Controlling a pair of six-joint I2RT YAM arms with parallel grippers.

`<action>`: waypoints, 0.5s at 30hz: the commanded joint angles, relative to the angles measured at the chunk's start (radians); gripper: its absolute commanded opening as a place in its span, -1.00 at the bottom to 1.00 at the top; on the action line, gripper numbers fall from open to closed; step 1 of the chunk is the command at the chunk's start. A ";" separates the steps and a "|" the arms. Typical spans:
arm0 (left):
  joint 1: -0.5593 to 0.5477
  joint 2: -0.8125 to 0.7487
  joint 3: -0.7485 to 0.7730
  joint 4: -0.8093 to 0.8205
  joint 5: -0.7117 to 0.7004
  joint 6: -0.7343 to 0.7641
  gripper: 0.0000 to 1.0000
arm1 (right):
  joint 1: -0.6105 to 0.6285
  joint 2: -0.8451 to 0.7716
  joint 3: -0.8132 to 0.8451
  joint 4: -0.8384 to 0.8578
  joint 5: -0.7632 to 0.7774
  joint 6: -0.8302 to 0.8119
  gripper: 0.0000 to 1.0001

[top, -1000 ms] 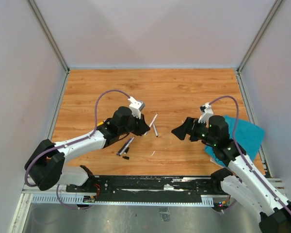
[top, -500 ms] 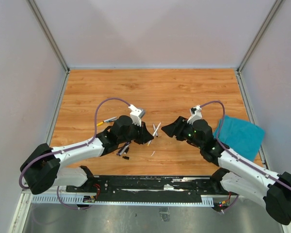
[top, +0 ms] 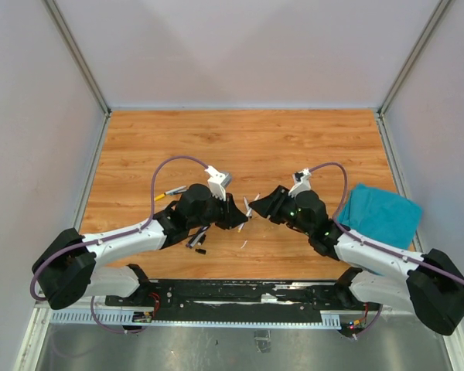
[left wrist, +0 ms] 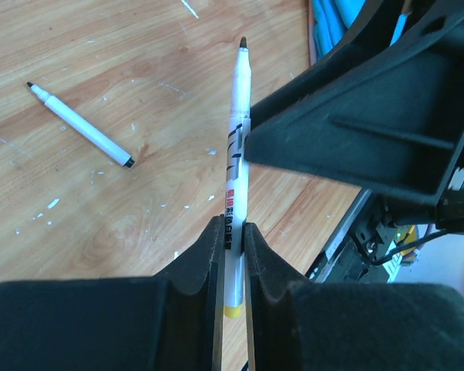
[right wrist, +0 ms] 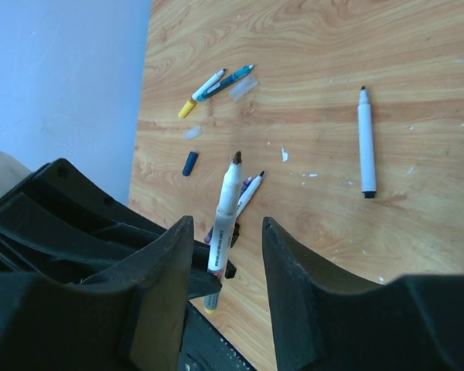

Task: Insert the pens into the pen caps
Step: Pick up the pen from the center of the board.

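My left gripper (left wrist: pixel 230 232) is shut on the lower barrel of a white pen (left wrist: pixel 237 154) with a yellow end, its dark tip pointing up and away. My right gripper (right wrist: pixel 227 224) is open, one finger on each side of that pen (right wrist: pixel 224 216) without touching it. From above, the two grippers (top: pixel 238 216) (top: pixel 257 210) meet at the table's middle. Another white pen (right wrist: pixel 365 143) lies flat just behind the held pen. Two pens (right wrist: pixel 216 81) lie farther off, and a bluish pen cap (right wrist: pixel 189 163) lies near them. A black cap (top: pixel 202 250) sits by more pens (top: pixel 201 232).
A teal cloth (top: pixel 383 216) lies at the right of the wooden table (top: pixel 294 139). A tiny white scrap (top: pixel 243 245) lies near the front. Grey walls enclose three sides; the arms' rail (top: pixel 240 297) runs along the near edge.
My right arm has swung left to the left gripper and its jaws have narrowed around the held pen. The left gripper moved slightly nearer early on and keeps its grip.
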 commanded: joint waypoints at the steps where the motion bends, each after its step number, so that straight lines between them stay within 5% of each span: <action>1: -0.014 -0.003 0.010 0.058 0.023 -0.016 -0.99 | 0.043 0.039 -0.004 0.092 0.018 0.034 -0.20; 6: -0.017 -0.002 0.015 0.061 0.019 -0.020 -0.99 | 0.062 0.082 -0.001 0.132 0.007 0.049 -0.35; 12: -0.019 0.001 0.012 0.063 0.020 -0.023 -0.98 | 0.075 0.101 -0.007 0.176 0.000 0.053 -0.91; 15: -0.019 -0.001 0.003 0.061 0.028 -0.020 -0.65 | 0.075 0.076 -0.001 0.148 0.012 0.031 -0.99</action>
